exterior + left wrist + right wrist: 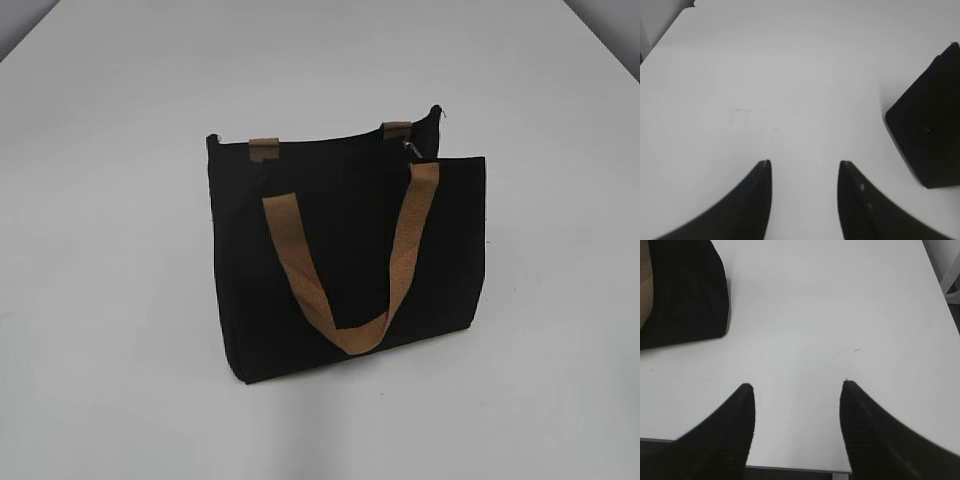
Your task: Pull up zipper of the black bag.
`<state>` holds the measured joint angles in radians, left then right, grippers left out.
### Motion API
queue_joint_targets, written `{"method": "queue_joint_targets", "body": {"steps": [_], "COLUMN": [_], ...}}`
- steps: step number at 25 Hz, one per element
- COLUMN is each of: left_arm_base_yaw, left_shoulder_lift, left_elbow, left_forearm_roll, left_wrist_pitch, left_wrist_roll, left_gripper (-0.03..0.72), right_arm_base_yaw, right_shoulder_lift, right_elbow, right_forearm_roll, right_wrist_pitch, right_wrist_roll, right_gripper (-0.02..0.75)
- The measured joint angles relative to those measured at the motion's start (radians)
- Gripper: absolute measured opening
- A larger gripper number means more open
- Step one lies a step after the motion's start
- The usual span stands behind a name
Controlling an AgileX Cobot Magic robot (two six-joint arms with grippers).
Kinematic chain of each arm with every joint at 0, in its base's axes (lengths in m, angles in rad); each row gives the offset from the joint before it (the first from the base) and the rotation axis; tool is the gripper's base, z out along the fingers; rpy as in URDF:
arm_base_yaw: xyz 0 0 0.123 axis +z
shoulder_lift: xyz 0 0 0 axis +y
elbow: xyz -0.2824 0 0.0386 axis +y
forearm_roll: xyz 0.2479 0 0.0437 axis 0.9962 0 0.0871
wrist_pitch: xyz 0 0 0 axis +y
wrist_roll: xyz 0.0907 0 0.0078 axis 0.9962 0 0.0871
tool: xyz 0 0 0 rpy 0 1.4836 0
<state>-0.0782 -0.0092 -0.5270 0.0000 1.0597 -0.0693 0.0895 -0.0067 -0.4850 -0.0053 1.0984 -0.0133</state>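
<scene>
The black bag (340, 250) stands upright in the middle of the white table, its tan strap handle (350, 260) hanging down its front. The zipper pull (408, 147) is a tiny grey tab at the right end of the top edge. Neither gripper shows in the exterior view. My left gripper (804, 164) is open and empty over bare table, with the bag's corner (925, 130) to its right. My right gripper (797, 386) is open and empty near the table's front edge, with the bag (685, 295) at the upper left.
The white table (100, 300) spreads all around the bag. Its front edge (790, 469) shows under my right gripper. Faint pencil marks (740, 117) lie on the table ahead of my left gripper.
</scene>
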Motion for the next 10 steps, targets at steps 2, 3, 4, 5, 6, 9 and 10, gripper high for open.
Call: {"method": "queue_joint_targets", "body": {"steps": [2, 3, 4, 5, 6, 9, 10], "left_arm_base_yaw": [0.001, 0.001, 0.001, 0.001, 0.001, 0.001, 0.001], "left_shoulder_lift": [0.000, 0.000, 0.000, 0.000, 0.000, 0.000, 0.000], "left_elbow": [0.000, 0.000, 0.000, 0.000, 0.000, 0.000, 0.000], "left_forearm_roll": [0.000, 0.000, 0.000, 0.000, 0.000, 0.000, 0.000], "left_wrist_pitch": [0.000, 0.000, 0.000, 0.000, 0.000, 0.000, 0.000], "left_wrist_roll": [0.000, 0.000, 0.000, 0.000, 0.000, 0.000, 0.000], "left_gripper": [0.330, 0.330, 0.330, 0.330, 0.330, 0.330, 0.328], "right_arm_base_yaw": [0.000, 0.000, 0.000, 0.000, 0.000, 0.000, 0.000], "right_shoulder_lift": [0.000, 0.000, 0.000, 0.000, 0.000, 0.000, 0.000], "right_elbow": [0.000, 0.000, 0.000, 0.000, 0.000, 0.000, 0.000], "right_forearm_roll": [0.005, 0.005, 0.005, 0.005, 0.005, 0.005, 0.005], "right_wrist_pitch": [0.000, 0.000, 0.000, 0.000, 0.000, 0.000, 0.000], "right_wrist_roll": [0.000, 0.000, 0.000, 0.000, 0.000, 0.000, 0.000], "right_gripper": [0.425, 0.425, 0.425, 0.425, 0.425, 0.425, 0.425]}}
